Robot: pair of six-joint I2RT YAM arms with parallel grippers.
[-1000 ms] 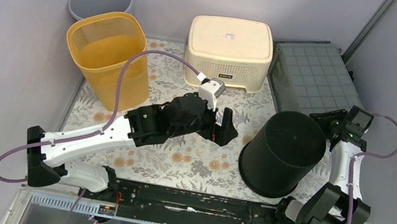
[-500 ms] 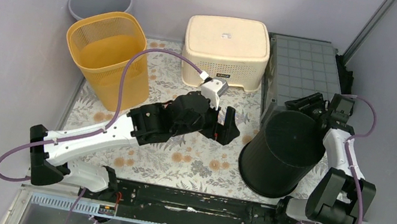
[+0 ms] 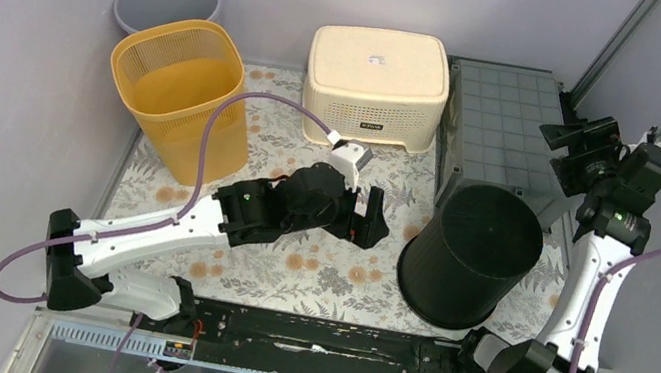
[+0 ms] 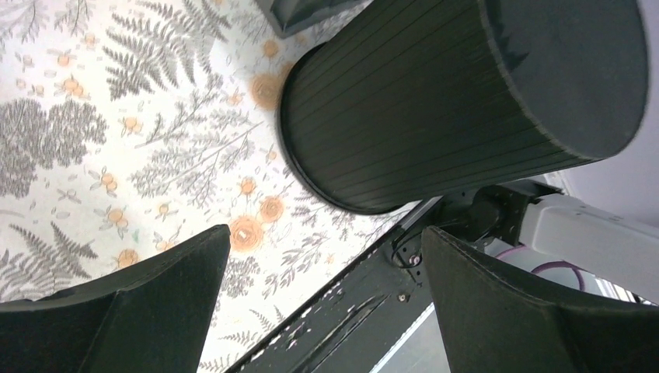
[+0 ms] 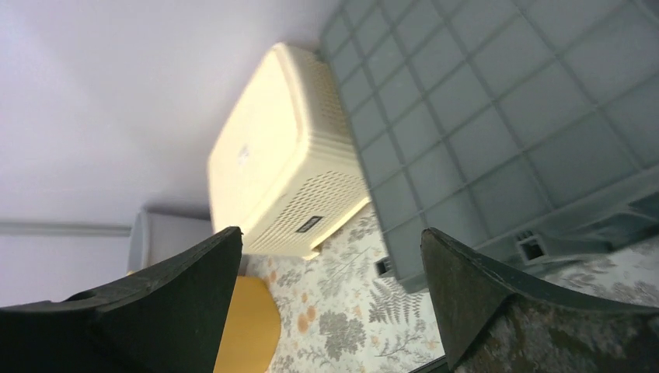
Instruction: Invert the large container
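**Grey crate rests base-up in the far right corner; both grippers empty**

We see the large grey plastic crate (image 3: 501,114) in the far right corner of the table (image 3: 312,275). Its flat bottom faces up, moulded into a grid of square ribs, and its rim is down on the surface. The right wrist view shows the same gridded panel (image 5: 505,116), with a stepped lip along its lower edge.

The right gripper (image 3: 570,154) hangs over the crate's right side with its jaws spread wide. There is nothing between the dark, wedge-shaped fingers (image 5: 497,311).

Just in front of the crate, near the table's near right edge, stands a black round bin (image 3: 472,256). It is tapered, with fine vertical ribs on its wall (image 4: 466,101). Its closed matte end is on top and its wider mouth is on the cloth. We cannot tell whether it touches the crate.

The left gripper (image 3: 370,216) hangs well above the middle of the table, pointed at the black bin, with its jaws fully apart and empty.

A cloth printed with ferns and orange flowers covers the table. At the far edge a cream rectangular basket (image 3: 381,73) with rounded corners and finely perforated sides lies base-up, close beside the crate. A yellow mesh wastebasket (image 3: 185,91) stands upright at the far left, and a smooth grey round bucket (image 3: 167,2) stands behind it.
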